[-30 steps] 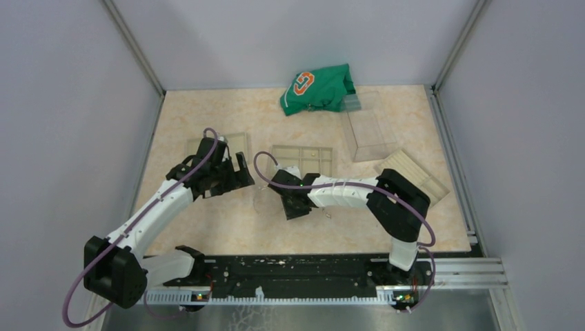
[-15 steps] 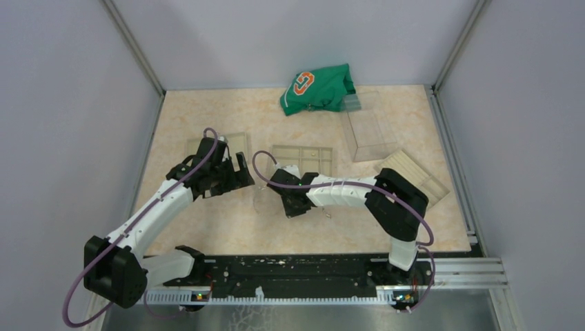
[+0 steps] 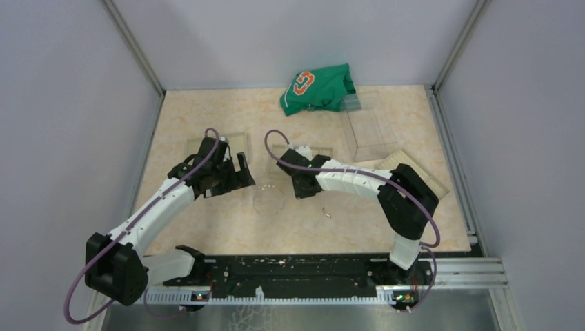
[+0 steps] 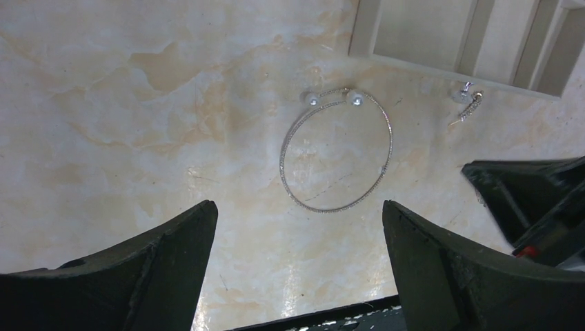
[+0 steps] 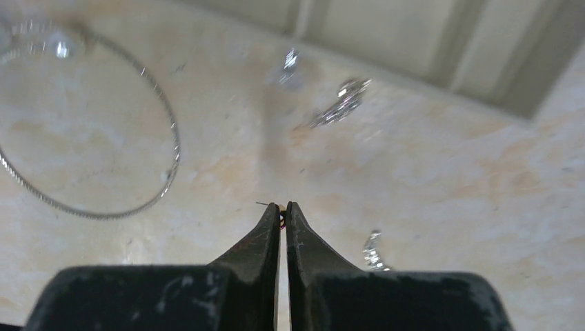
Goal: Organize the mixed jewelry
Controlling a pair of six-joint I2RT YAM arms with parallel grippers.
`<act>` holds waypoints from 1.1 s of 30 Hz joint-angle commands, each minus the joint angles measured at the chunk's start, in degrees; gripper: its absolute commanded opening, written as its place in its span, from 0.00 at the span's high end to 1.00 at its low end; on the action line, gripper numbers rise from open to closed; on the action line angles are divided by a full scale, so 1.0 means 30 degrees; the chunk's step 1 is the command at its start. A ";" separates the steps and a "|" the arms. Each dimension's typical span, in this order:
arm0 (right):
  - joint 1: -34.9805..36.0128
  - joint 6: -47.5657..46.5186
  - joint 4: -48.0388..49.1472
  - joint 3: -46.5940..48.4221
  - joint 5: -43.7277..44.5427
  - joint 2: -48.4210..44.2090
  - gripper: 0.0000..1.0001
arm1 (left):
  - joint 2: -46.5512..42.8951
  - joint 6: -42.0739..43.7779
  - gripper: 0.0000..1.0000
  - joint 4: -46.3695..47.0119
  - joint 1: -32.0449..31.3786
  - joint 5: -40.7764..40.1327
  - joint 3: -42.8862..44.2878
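The jewelry lies on the marbled table. A large thin silver hoop (image 3: 268, 200) with two pearl ends lies between the grippers; it shows in the left wrist view (image 4: 332, 209) and the right wrist view (image 5: 170, 155). Small silvery earring bits (image 5: 341, 100) lie near a tray edge, one more (image 5: 372, 249) lies beside my right fingers, and one (image 3: 326, 212) lies nearer the bases. My left gripper (image 4: 296, 207) is open and empty just short of the hoop. My right gripper (image 5: 283, 205) is shut on a tiny earring stud, its thin post sticking out at the tips, held above the table.
Three beige compartmented trays stand on the table: left (image 3: 234, 141), middle (image 3: 321, 158), right (image 3: 421, 176). A clear plastic box (image 3: 369, 131) and a green cloth with an orange logo (image 3: 317, 88) lie at the back. Grey walls enclose the table.
My right gripper has moved away from the bases toward the middle tray, uncovering the hoop. The left arm has barely moved.
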 commanded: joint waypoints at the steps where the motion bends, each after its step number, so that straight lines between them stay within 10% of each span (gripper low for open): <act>1: -0.2442 -0.1227 0.0316 0.1621 0.0808 -0.1366 1.00 | 0.0251 -0.0297 0.04 -0.0039 0.0069 0.0060 0.0618; 33: -0.7409 -0.3138 0.0953 0.9956 -0.0054 0.7078 0.94 | 0.1122 -0.0406 0.04 0.0240 0.0070 0.0556 0.1269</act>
